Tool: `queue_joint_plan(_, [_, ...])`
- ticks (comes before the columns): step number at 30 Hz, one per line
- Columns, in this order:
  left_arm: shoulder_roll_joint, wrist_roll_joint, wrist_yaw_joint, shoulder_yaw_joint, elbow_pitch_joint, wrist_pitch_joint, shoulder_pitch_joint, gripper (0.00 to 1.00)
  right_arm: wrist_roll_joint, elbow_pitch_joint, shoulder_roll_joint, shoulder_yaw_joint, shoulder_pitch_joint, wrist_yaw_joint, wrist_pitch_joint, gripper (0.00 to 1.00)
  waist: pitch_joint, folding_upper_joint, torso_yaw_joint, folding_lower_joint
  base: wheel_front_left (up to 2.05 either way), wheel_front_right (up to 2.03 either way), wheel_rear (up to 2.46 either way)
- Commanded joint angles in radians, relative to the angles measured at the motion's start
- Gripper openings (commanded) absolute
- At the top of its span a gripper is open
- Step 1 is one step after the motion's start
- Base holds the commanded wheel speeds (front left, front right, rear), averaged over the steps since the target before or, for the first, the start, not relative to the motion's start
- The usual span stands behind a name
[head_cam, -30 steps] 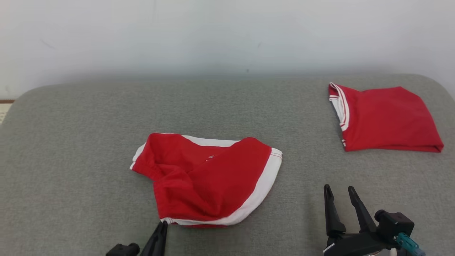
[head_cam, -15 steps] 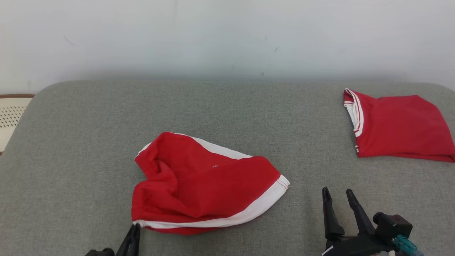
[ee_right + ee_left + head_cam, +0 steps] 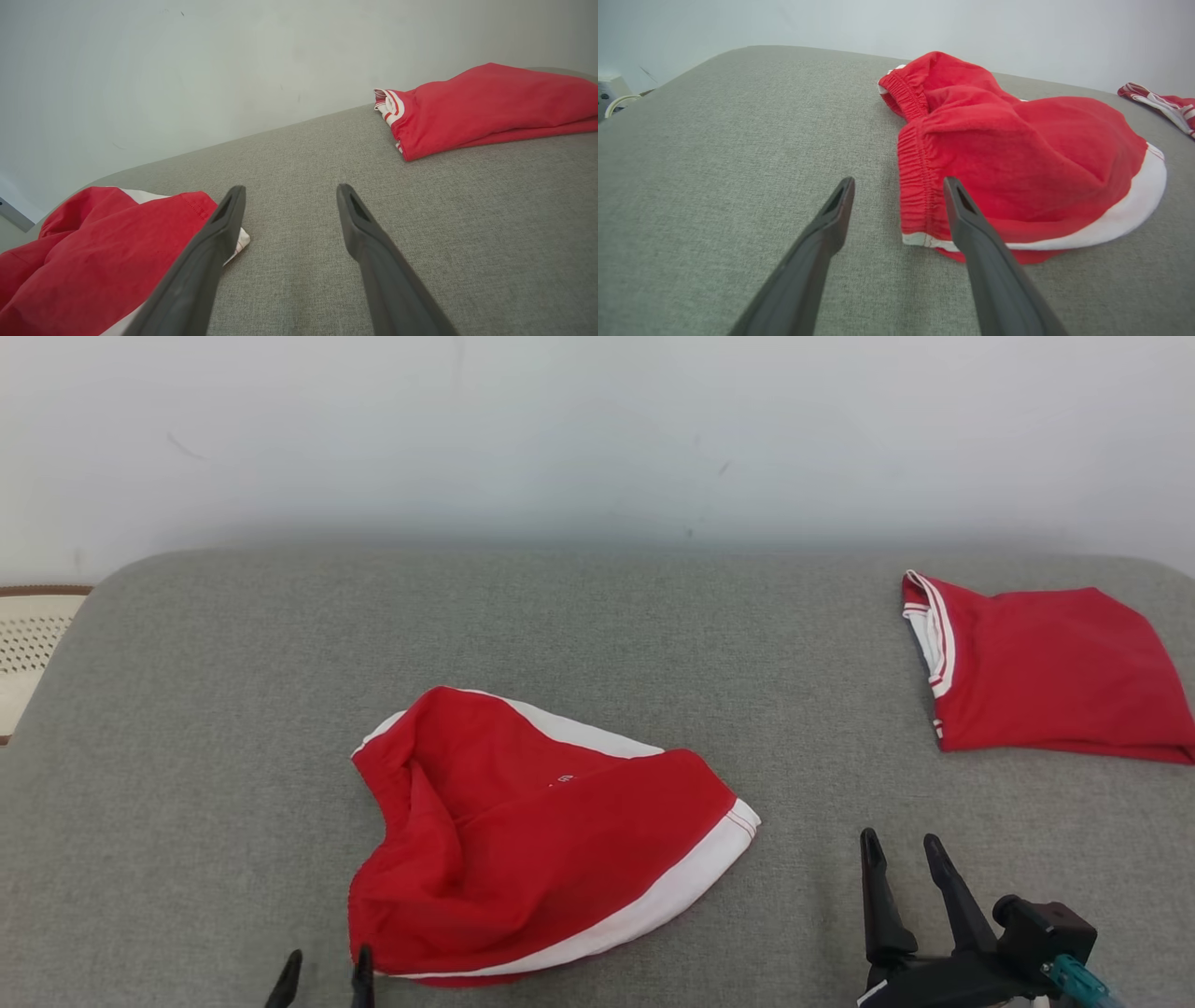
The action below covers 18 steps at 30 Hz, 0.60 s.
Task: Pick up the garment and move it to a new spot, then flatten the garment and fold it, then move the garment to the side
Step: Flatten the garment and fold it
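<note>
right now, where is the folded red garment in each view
head view: folded red garment at the far right, mid-height.
left wrist view: folded red garment, a sliver at the upper right edge.
right wrist view: folded red garment at the upper right.
shared landmark: the red shorts, left of it in every view.

The left gripper [image 3: 325, 978] sits at the bottom left of the head view with just its two dark tips in frame. In its own wrist view the fingers [image 3: 822, 242] are spread wide with nothing between them. The right gripper [image 3: 902, 845] rests at the lower right, fingers parted and empty, pointing up and away, and its wrist [image 3: 1036, 929] seems tilted slightly outward.
</note>
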Motion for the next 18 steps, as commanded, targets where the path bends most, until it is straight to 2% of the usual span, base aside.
queue_joint_plan(1, [0.002, -0.002, 0.008, 0.018, -0.015, -0.01, 0.023, 1.0, -0.01, -0.003, 0.0, -0.004, 0.007, 0.0, -0.003, 1.0, -0.004, 0.0, 0.007, 0.0, 0.0, 0.0, 0.0])
queue_joint_plan(10, [-0.016, 0.048, 0.033, 0.073, -0.125, -0.018, 0.062, 1.0, -0.027, -0.027, 0.0, -0.025, 0.026, 0.0, -0.012, 1.0, -0.024, 0.0, 0.013, 0.0, 0.0, 0.0, 0.0])
queue_joint_plan(18, [-0.033, 0.109, 0.042, 0.114, -0.196, -0.018, 0.096, 1.0, -0.075, -0.067, 0.0, -0.046, 0.05, 0.0, -0.02, 1.0, -0.035, 0.0, -0.02, 0.0, 0.0, 0.0, 0.0])
